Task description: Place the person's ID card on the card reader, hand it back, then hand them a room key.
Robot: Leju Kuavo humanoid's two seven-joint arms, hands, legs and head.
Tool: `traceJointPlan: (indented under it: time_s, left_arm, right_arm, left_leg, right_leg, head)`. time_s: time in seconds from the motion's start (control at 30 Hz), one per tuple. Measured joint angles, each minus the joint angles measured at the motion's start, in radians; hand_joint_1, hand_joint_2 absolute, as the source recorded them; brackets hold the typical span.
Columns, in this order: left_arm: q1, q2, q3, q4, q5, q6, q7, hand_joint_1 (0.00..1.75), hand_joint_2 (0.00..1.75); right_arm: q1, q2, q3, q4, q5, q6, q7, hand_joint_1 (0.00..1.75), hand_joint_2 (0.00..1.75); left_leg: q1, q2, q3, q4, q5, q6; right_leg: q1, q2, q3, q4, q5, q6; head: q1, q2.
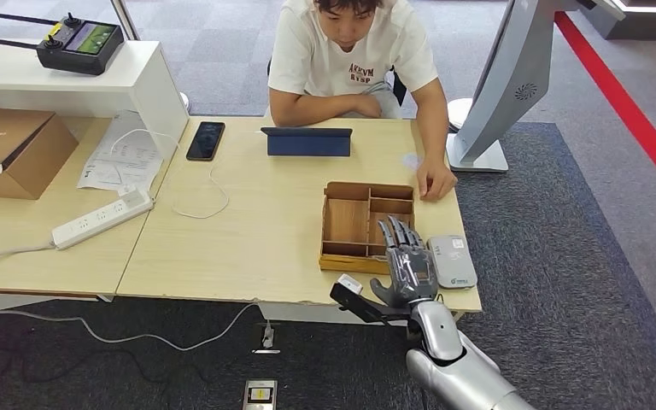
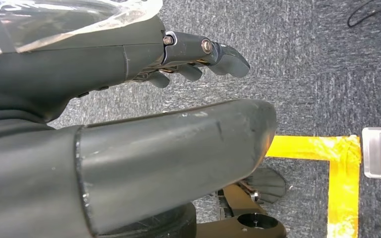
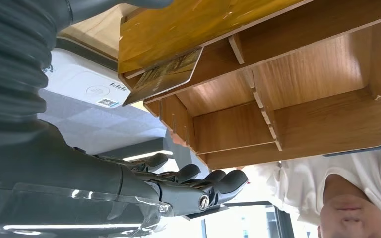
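The robot's right hand (image 1: 407,263) hovers, fingers spread and holding nothing, over the near right corner of the pale wooden table (image 1: 248,231), between the compartmented brown wooden tray (image 1: 367,225) at its 9 o'clock and the flat grey-white card reader (image 1: 452,260) at its 3 o'clock. A gold-toned card (image 3: 163,75) leans against the tray's wall. The left hand (image 2: 198,57) hangs over grey carpet, fingers loosely apart. The seated person's hand (image 1: 436,181) rests at 12 o'clock.

shirt (image 1: 354,51) | red print, perhaps "AKKVM RYSP", blurred | card reader (image 1: 452,260) | label unreadable
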Motion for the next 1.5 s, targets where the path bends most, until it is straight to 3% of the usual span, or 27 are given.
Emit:
traceJointPlan:
  time_s: [1.5]
  left_arm:
    - [0.000, -0.013, 0.000, 0.000, 0.017, 0.013, -0.004, 0.00, 0.00]
  right_arm:
    - [-0.055, 0.008, -0.014, 0.105, -0.104, -0.013, -0.032, 0.00, 1.75]
  left_leg:
    - [0.000, 0.000, 0.000, 0.000, 0.000, 0.000]
  right_leg:
    - [0.000, 0.000, 0.000, 0.000, 0.000, 0.000]
  head:
    - [0.000, 0.000]
